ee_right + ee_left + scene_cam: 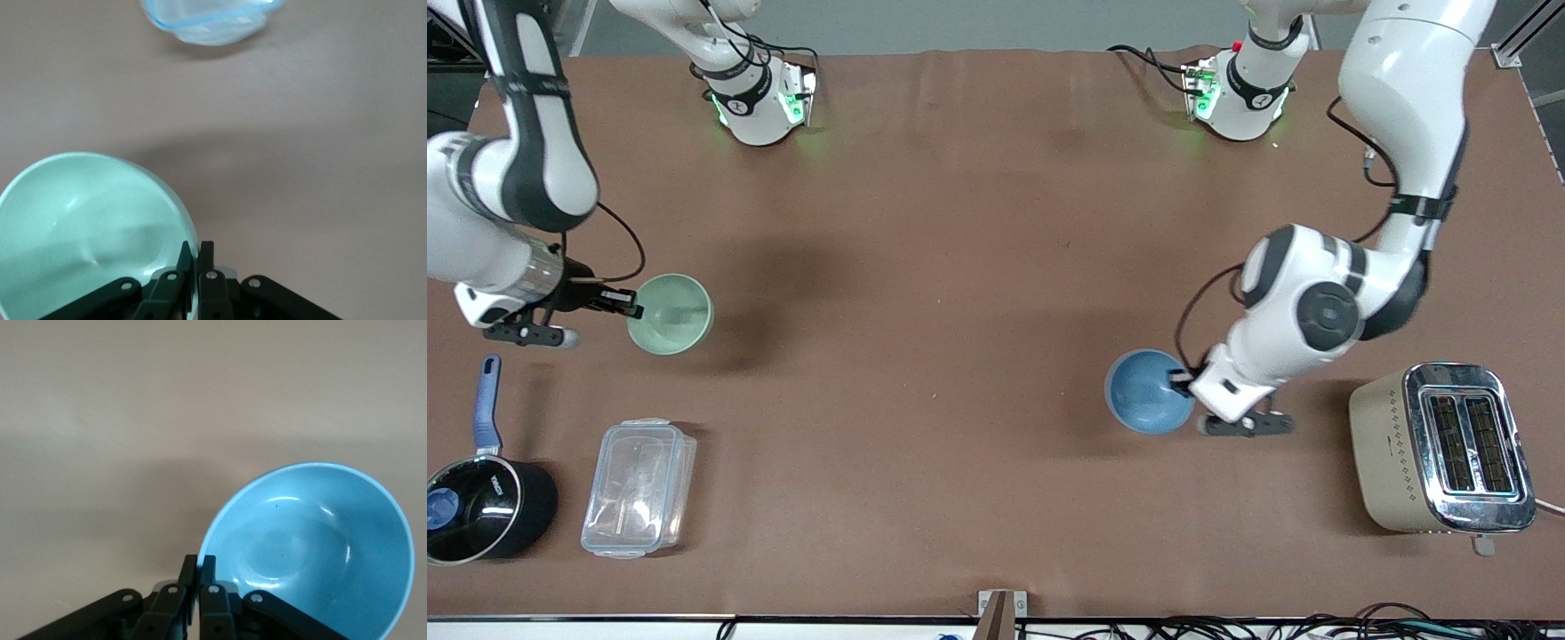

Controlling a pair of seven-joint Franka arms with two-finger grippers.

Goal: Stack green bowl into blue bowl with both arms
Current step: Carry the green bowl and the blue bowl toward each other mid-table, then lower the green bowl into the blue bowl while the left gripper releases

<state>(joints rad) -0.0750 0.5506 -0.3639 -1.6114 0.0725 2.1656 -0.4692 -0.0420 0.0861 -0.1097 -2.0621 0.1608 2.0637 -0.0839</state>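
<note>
- The right tool (630, 306) is clamped on the rim of the green bowl (671, 314), held above the bench (960, 267) toward the right arm's end.
- The left tool (1183, 380) is clamped on the rim of the blue bowl (1145, 391), held above the bench toward the left arm's end, near a toaster (1440, 449).
- A clear lidded container (639, 487) and a black saucepan (480, 507) sit nearer the front camera than the green bowl.

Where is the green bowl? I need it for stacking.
The green bowl is toward the right arm's end of the table, its rim pinched by the right tool, above the table.
</note>
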